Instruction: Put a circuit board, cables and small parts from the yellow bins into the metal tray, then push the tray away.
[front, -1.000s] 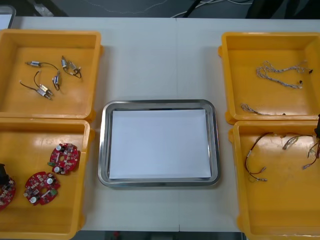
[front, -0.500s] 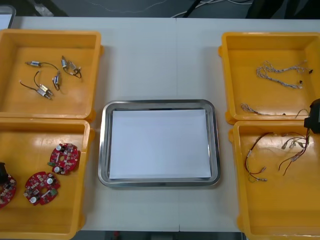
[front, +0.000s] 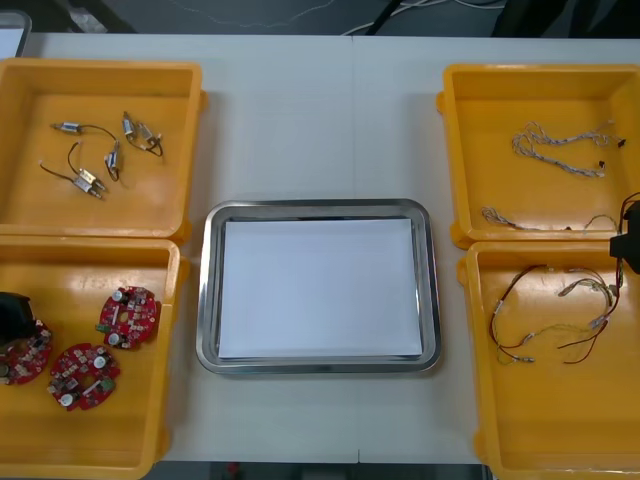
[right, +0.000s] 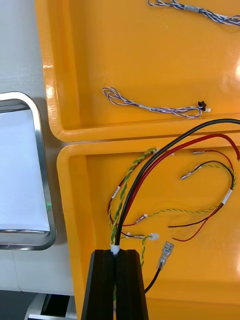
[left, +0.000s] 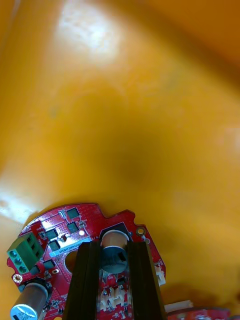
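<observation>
- the left gripper is low in the near left yellow bin, at the table's left edge. its fingers are clamped on a round red circuit board, held apart only by a small cylinder that stands on the board and sits between them.
- the gripped board looks still down on the bin floor, though that is hard to judge.
- two more boards lie flat in the same bin, just right of the gripped one and close to each other.
- the right gripper is at the table's right edge, above the far rim of the near right yellow bin. its fingers are pressed almost together, pinching a black and red cable bundle that rises from the fingertips and curves off to the right.
- loose red and yellow cables lie spread over the floor of that near right bin.
- the metal tray sits in the middle of the table, between the left and right bins, white inside and holding nothing.
- the far left yellow bin holds several small metal parts with thin dark leads.
- the far right yellow bin holds twisted blue and white cables, one near its middle and another by its near wall.
</observation>
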